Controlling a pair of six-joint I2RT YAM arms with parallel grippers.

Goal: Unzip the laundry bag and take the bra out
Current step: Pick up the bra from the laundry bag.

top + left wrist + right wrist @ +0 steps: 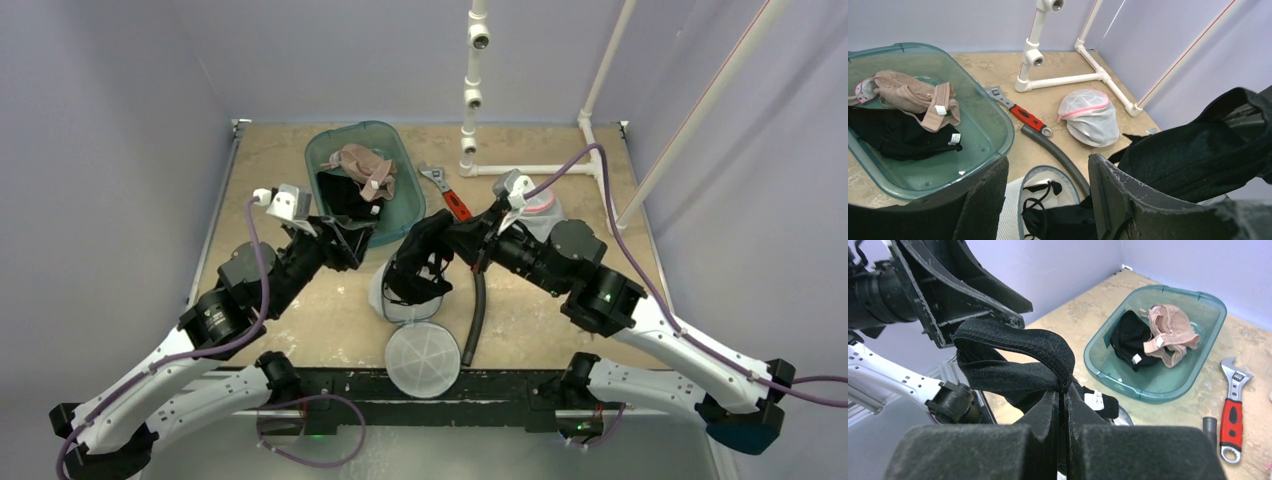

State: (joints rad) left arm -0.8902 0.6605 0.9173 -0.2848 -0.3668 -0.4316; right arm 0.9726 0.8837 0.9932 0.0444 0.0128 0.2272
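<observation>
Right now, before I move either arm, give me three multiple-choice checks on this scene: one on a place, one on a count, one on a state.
1. The red-handled wrench lies:
A on the table beside the teal bin
B inside the laundry bag
C under the hose

2. Garments in the teal bin:
A none
B four
C two

3. The right tool is:
A open over the bin
B shut on the black bra
C shut on the hose

Key:
1 A, the wrench rests on bare table between the bin and the pipe frame.
2 C, one pink garment and one black garment lie there.
3 B, its closed fingers pinch the bra's black fabric.
</observation>
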